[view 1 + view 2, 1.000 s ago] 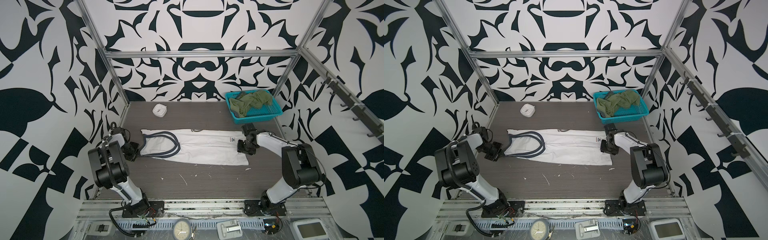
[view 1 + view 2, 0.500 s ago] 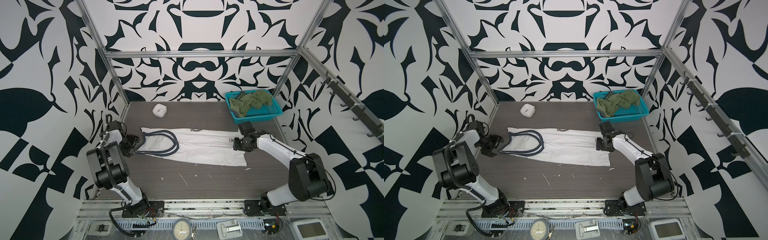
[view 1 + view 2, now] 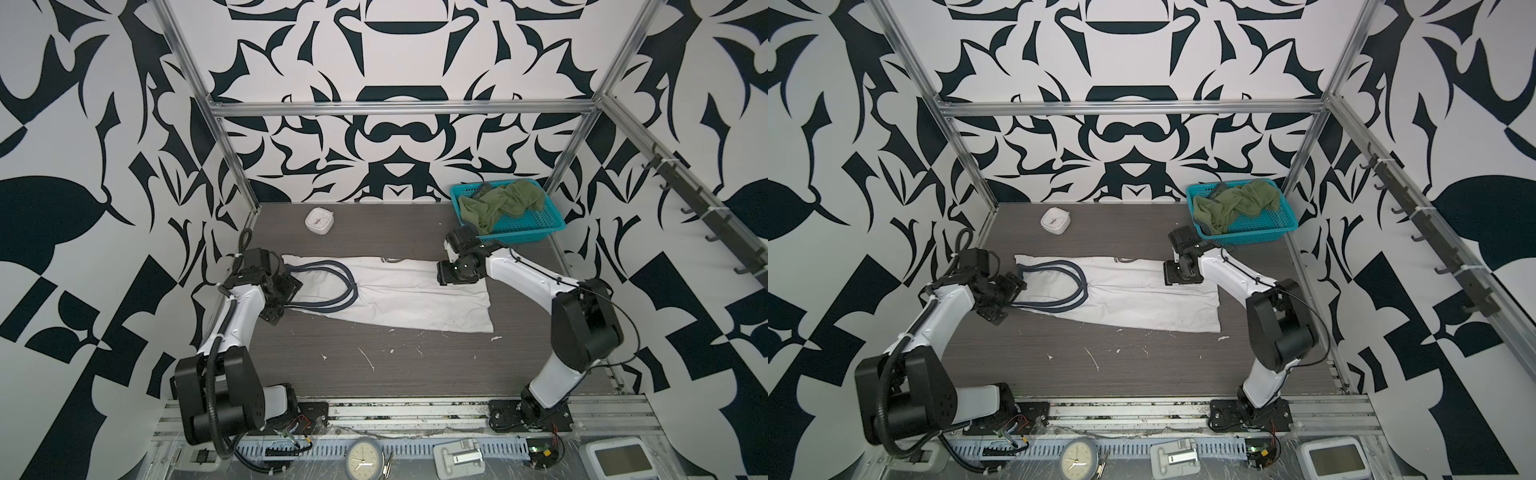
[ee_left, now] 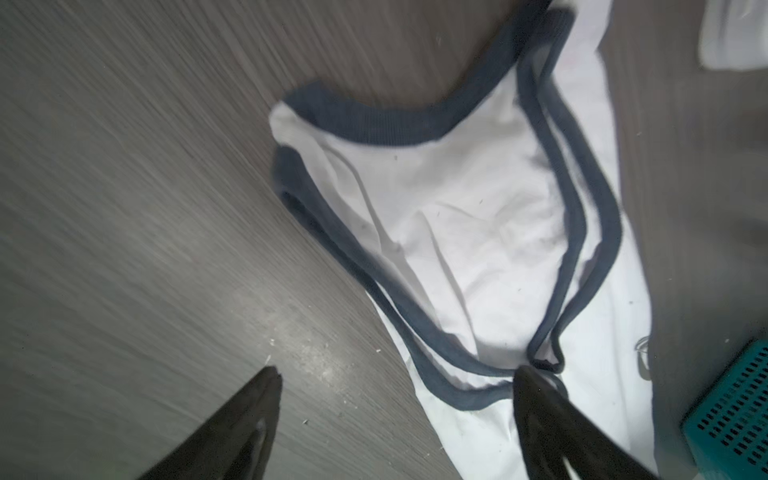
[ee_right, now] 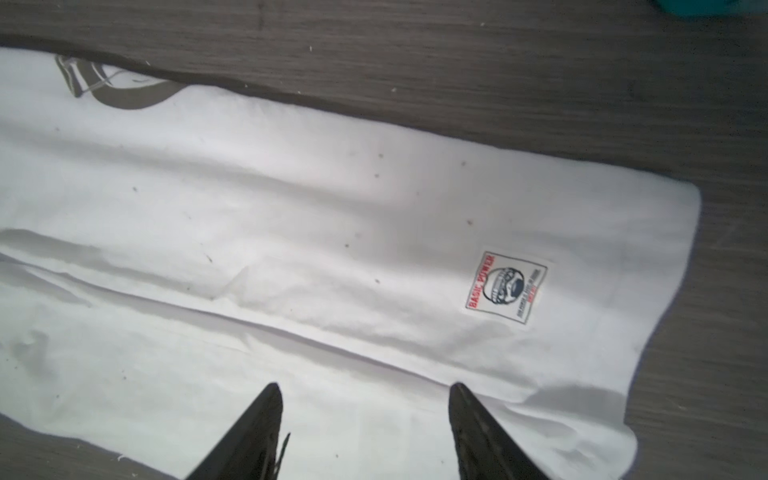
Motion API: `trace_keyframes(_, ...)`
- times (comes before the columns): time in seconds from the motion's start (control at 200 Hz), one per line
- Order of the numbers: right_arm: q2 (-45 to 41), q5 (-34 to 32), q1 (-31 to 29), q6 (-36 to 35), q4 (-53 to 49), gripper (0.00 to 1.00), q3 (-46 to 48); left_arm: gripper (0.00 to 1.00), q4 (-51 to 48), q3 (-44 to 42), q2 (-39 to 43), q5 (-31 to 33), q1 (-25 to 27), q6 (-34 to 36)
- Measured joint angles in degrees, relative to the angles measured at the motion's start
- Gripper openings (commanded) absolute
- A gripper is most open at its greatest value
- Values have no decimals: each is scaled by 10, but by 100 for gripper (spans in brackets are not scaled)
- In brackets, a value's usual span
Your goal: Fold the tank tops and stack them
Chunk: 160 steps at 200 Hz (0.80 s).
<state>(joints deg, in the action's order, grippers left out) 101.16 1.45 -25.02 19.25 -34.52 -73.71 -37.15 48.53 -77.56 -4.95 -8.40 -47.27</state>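
Observation:
The white tank top (image 3: 399, 299) (image 3: 1133, 295) with navy trim lies folded into a long strip across the table, straps to the left. My left gripper (image 3: 289, 299) (image 3: 1009, 301) (image 4: 399, 374) is open at the strap end, one finger over bare table and the other over the navy trim. My right gripper (image 3: 446, 274) (image 3: 1173, 274) (image 5: 365, 388) is open just above the white cloth near the hem end, close to a small printed label (image 5: 507, 286). Neither holds anything. The olive green tank top (image 3: 498, 203) (image 3: 1233, 203) lies crumpled in the basket.
A teal basket (image 3: 519, 232) (image 3: 1246, 239) stands at the back right corner. The small white square clock (image 3: 319, 220) (image 3: 1054, 220) sits at the back left. Metal frame posts bound the table, and a hook rail (image 3: 706, 216) runs along the right wall.
My left gripper went from shut to open at the strap end. My right gripper moved left along the hem end onto the cloth, and its jaws widened.

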Motion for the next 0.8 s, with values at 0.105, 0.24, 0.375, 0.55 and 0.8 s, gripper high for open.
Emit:
trace_keyframes(0.105, 58, 0, -1, -1, -12, 65, -45, 78, 27, 2, -61, -4, 4, -2)
trace_keyframes(0.24, 109, 0, -1, -1, -23, 65, -62, 73, 60, 39, -137, 0, 14, 11)
trace_keyframes(0.375, 127, -2, -5, 9, -39, 65, -53, 67, 84, 74, -175, 17, 33, 19)
trace_keyframes(0.55, 81, -13, -12, 35, -24, 64, 19, 64, 80, 134, -238, 37, 56, 23)
trace_keyframes(0.8, -34, -8, -52, 90, -5, 65, 170, 61, 40, 254, -327, 92, 116, 37)
